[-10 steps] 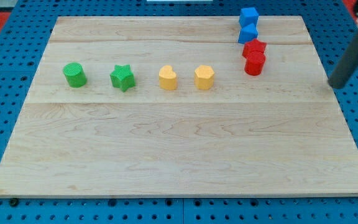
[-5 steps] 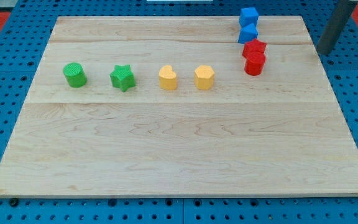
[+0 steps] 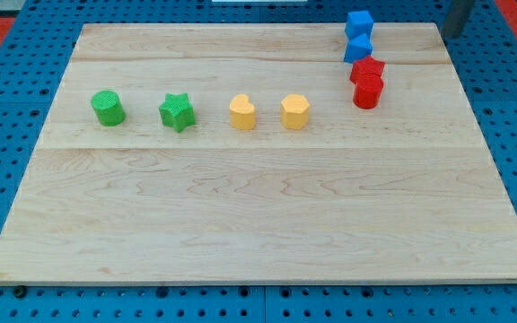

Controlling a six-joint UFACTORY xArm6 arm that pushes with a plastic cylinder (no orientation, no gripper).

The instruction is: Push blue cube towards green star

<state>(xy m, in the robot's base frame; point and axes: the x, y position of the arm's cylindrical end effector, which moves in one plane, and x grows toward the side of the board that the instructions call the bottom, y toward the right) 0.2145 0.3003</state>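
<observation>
Wooden worktop [image 3: 258,215] carries, left to right, a green cylinder [image 3: 108,108], green star [image 3: 177,112], two yellow blocks [image 3: 242,113] [image 3: 295,111], two touching red blocks [image 3: 367,82], and, top right, a blue cube [image 3: 359,24] touching another blue block [image 3: 358,48]. My tip [image 3: 451,32] sits right of the cube; no jaws here.

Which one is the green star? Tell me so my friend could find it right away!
Look at the wooden board and find the row of four blocks across its middle. The green star is second from the view's left, between the green cylinder and a yellow block. It alone in that row has pointy arms.
</observation>
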